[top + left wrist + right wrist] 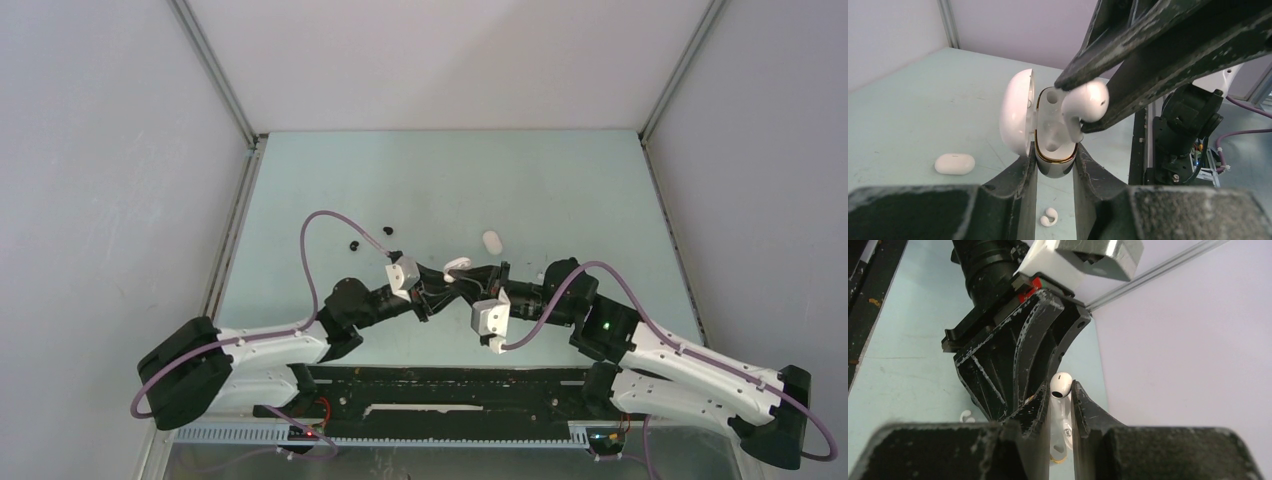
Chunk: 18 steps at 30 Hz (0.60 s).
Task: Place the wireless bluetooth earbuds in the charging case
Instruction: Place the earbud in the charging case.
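The left fingers (1020, 185) clamp the open charging case (1054, 167); the right fingers (1158, 35) pinch a white earbud (1089, 102) over its socket. A tilted stem could jam or slip.

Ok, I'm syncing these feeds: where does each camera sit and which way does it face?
Top: above and behind the arms, looking down on the table; both arms show.
Left wrist: on the left arm, looking along the left gripper at the open case it clamps.
Right wrist: on the right arm, looking along the right gripper at the earbud it pinches.
Shared: both wrist views show that earbud.
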Available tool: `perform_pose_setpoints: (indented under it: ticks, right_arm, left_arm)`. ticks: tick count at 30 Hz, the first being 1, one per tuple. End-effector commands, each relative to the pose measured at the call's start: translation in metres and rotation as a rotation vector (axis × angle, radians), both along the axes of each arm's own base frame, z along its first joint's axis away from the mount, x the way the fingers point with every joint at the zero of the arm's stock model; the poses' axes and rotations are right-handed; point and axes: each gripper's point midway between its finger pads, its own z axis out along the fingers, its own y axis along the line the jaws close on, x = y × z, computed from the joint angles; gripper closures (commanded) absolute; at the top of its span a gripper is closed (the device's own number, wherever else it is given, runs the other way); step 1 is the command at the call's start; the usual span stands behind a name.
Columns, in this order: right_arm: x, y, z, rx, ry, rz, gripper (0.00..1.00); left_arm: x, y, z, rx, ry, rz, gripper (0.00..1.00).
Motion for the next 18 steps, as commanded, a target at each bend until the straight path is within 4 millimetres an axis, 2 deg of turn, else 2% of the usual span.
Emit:
perform_pose_setpoints:
  ticks: [1,18]
  right_arm:
    - [0.0,0.0,-0.003,-0.015,-0.029,0.003,1.0]
    - [0.014,-0.002,-0.018,-0.058,-0.009,-0.054,1.0]
  left_arm:
    - [-0.009,0.002,0.012,-0.031,-0.039,-0.028,1.0]
    - [-0.01,0.002,0.011,-0.028,-0.044,-0.037,1.0]
